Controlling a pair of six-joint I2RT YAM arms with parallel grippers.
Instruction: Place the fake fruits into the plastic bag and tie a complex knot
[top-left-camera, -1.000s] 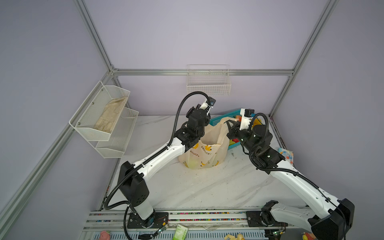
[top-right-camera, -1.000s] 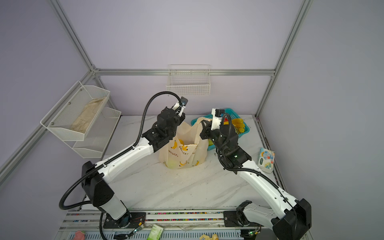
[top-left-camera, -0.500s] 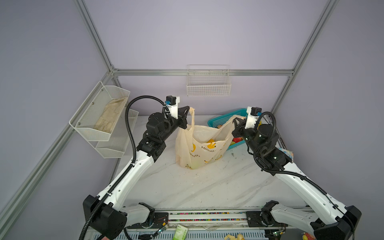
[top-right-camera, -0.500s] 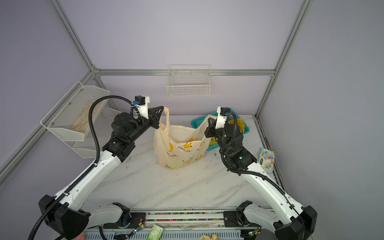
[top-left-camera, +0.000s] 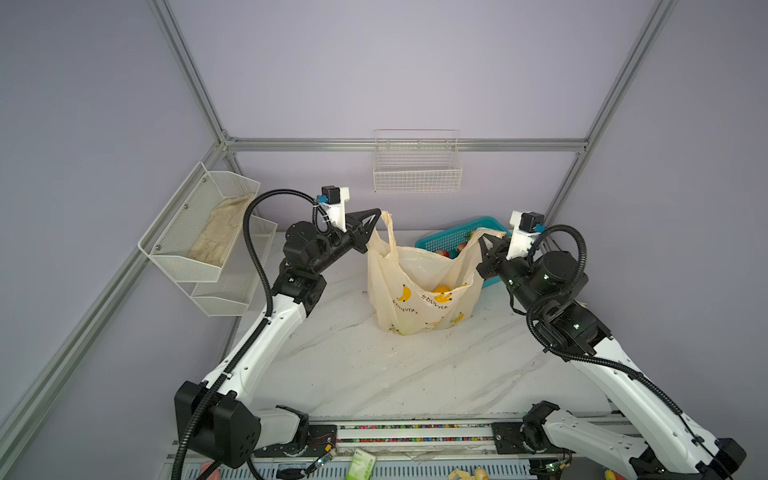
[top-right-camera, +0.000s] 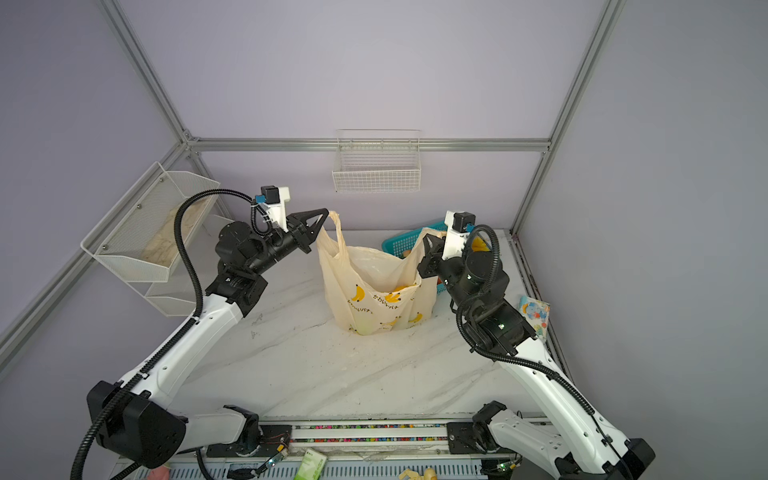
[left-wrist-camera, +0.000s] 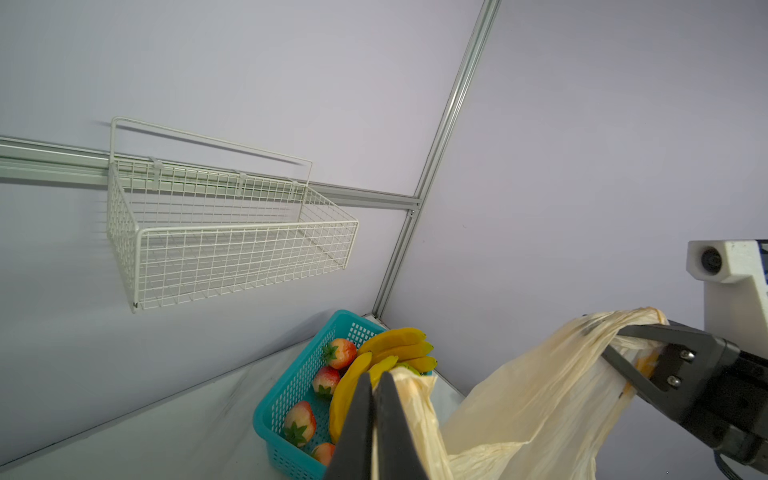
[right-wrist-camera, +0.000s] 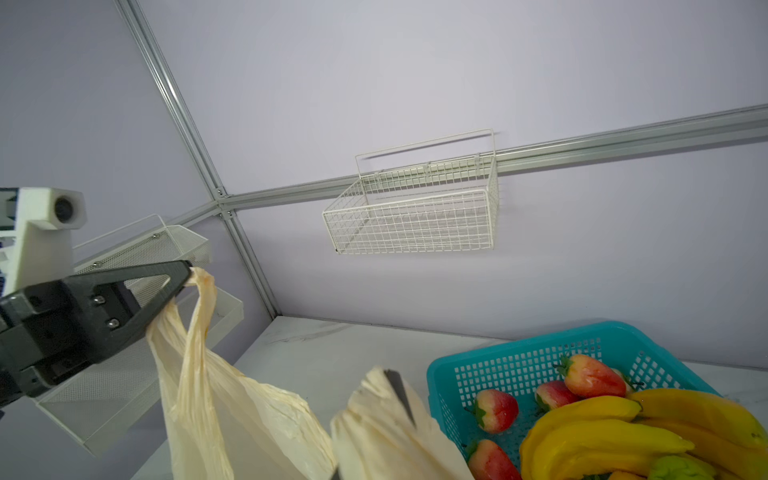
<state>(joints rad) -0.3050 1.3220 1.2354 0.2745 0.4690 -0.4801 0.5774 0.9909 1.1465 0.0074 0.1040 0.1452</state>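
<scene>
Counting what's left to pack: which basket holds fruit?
The teal basket, with strawberries and bananas inside; the white wire basket on the wall shows none.

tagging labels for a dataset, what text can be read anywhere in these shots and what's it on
"かわいいバナ": black print on the plastic bag, among yellow banana pictures; its end is unclear.
Smaller black line lower on the bag: too small to read.
white label on the left arm: too small.
green packet, lowest in both top views: blurred.
colourful packet beside the right arm: no legible words.
</scene>
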